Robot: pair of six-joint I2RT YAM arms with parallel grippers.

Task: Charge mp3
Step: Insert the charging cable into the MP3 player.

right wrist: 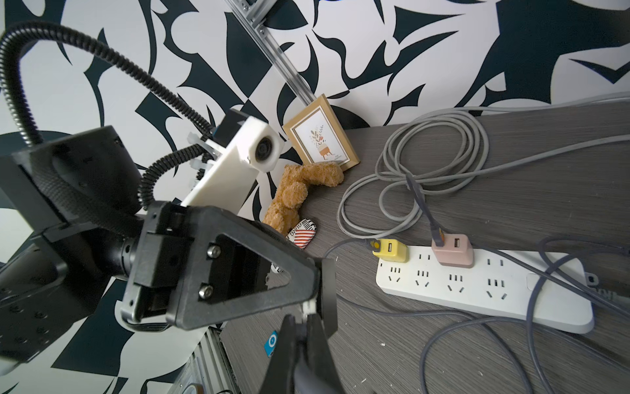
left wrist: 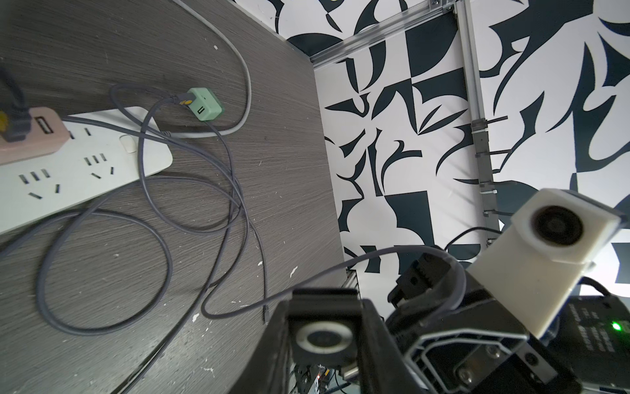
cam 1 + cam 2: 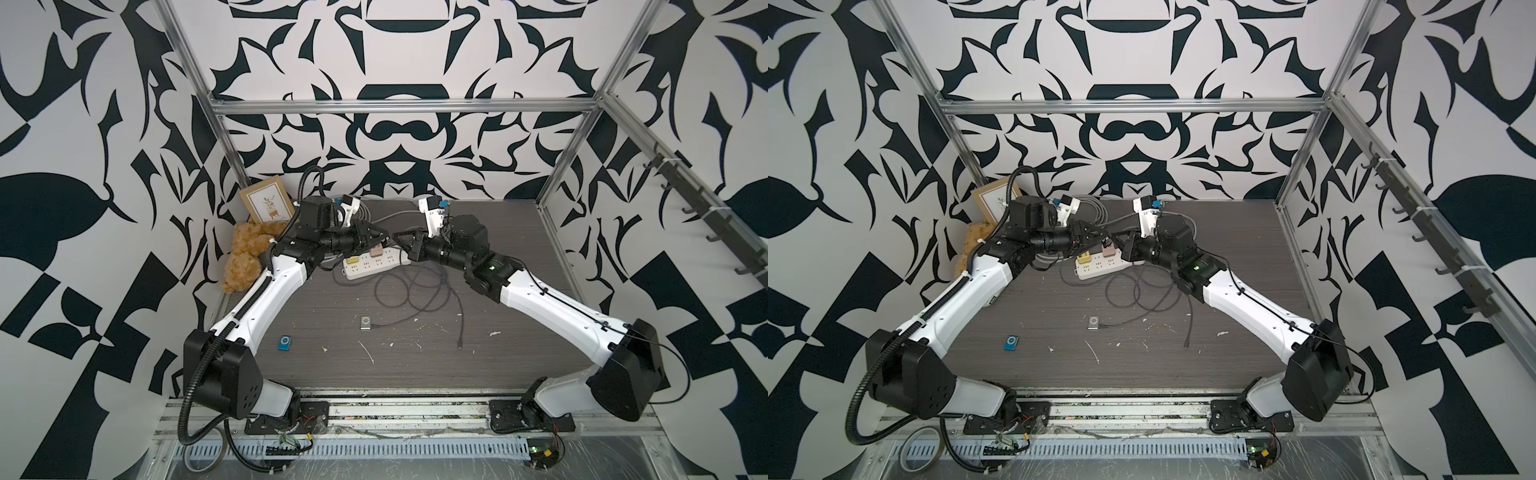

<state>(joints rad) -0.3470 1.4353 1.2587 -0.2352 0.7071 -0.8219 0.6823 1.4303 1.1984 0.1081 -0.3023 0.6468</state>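
My left gripper (image 2: 324, 308) is shut on a black mp3 player (image 2: 322, 337) with a white control ring, held above the table. Facing it tip to tip, my right gripper (image 1: 301, 322) is shut on the end of a grey charging cable (image 2: 375, 254); whether the plug touches the player is hidden. In both top views the two grippers (image 3: 380, 237) (image 3: 402, 242) meet over the white power strip (image 3: 374, 266). A silver mp3 player (image 3: 365, 323) lies mid-table with a cable in it. A blue mp3 player (image 3: 284, 343) lies near the left arm.
Yellow (image 1: 390, 250) and pink (image 1: 453, 250) USB chargers sit in the strip; a green charger (image 2: 204, 104) lies beside it. Grey cables loop over the table, with one loose end (image 3: 460, 343). A teddy bear (image 3: 245, 257) and picture frame (image 3: 268, 203) stand back left.
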